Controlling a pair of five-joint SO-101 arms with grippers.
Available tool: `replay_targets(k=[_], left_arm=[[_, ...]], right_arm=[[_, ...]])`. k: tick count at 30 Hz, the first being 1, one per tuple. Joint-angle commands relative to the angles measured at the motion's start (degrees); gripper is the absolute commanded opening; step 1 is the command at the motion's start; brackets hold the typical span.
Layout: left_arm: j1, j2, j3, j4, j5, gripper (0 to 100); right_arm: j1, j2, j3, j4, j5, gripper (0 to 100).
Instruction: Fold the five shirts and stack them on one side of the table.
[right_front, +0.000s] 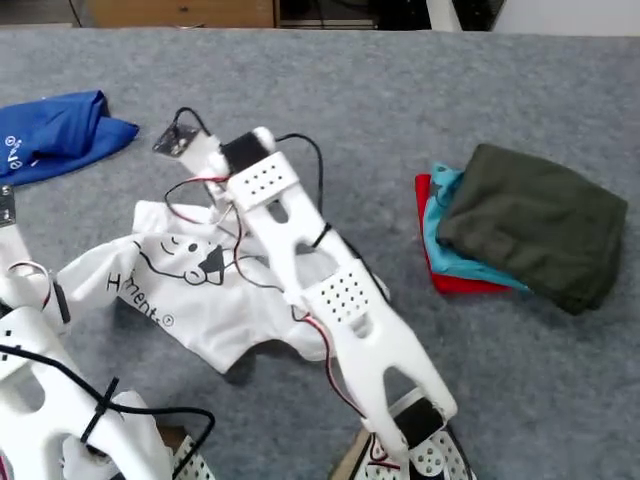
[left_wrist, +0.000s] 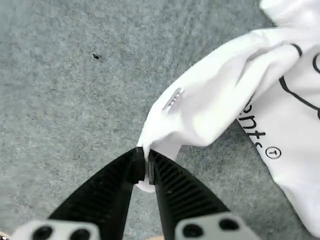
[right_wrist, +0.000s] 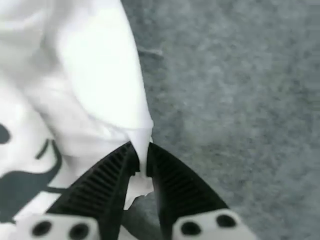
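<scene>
**High view.** White bear-print shirt (right_front: 200, 290) lying rumpled and unfolded left of centre on the grey counter (right_front: 420, 90). Crossed by the right arm (right_front: 340, 300), slanting from the bottom edge toward the upper left. Left arm (right_front: 40, 390) in the lower-left corner, beside the shirt's left end. Blue shirt (right_front: 55, 135) bunched at the upper left, well apart from the white one. At the right, a folded stack: dark green shirt (right_front: 535, 225) on top, teal shirt (right_front: 450, 200) beneath, red shirt (right_front: 428, 235) at the bottom. By that count, probably three done and two to go.

**Left wrist view.** Left end effector (left_wrist: 145, 170) pressed together on a small fold at the white shirt's edge. Cloth trailing away to the upper right, lettering near the right edge of the frame, bare counter at the left.

**Right wrist view.** Right end effector (right_wrist: 142, 160) pinching a bunched edge of the same shirt. Cloth in the upper left, dark print at the lower left, counter to the right.

**Handling.** Looks light, thin and limp, with no stiffness to keep a shape. Likely to sag and crease between the two pinches, and to slide out of a shallow grip under pull. Best taken at a hem, cuff or shoulder seam, where the cloth doubles. Worth drawing gently taut and laying flat before any fold.
</scene>
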Motion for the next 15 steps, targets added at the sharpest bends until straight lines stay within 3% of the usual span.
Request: replay_targets(k=[1, 9, 15], left_arm=[[-0.35, -1.1, 0.7, -1.49, 1.58, 2], [3.43, -1.1, 3.16, -5.63, 1.67, 2], [12.48, -0.13, 6.42, -14.07, 7.12, 2]], right_arm=[[3.3, -6.02, -3.12, 1.14, -0.62, 0.4], [8.92, -16.04, -1.63, 1.23, -0.7, 0.4], [12.88, -28.53, 18.15, 1.23, -0.26, 0.4]])
